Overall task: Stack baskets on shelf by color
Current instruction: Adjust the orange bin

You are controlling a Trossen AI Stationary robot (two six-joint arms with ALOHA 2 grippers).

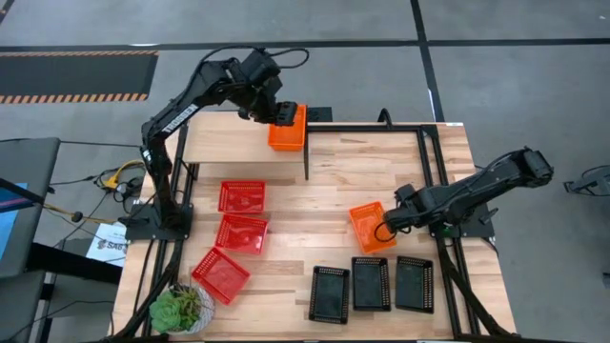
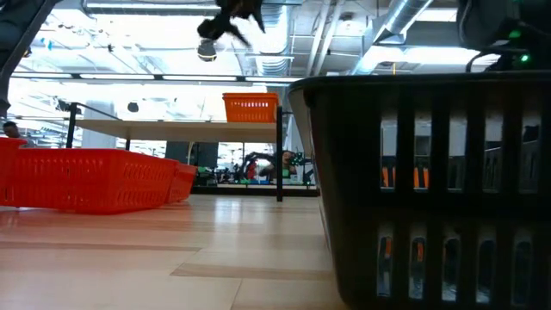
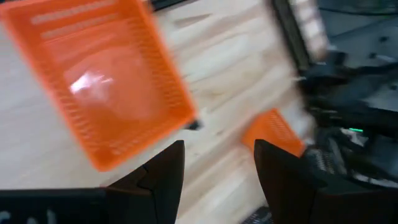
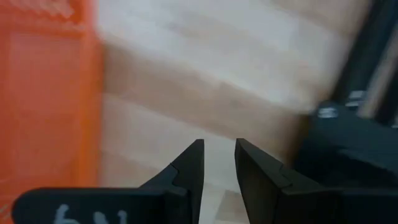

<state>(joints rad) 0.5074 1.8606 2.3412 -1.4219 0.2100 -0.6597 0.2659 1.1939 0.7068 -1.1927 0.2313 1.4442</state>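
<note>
The left gripper point(image 1: 278, 112) hung open just above an orange basket point(image 1: 287, 128) on the shelf point(image 1: 229, 143). The right gripper point(image 1: 384, 230), fingers narrowly apart, gripped nothing beside another orange basket point(image 1: 368, 227).

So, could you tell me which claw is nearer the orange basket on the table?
Right. The right claw sits at the edge of the orange basket on the table; the left claw is far off at the orange basket on the shelf.
</note>
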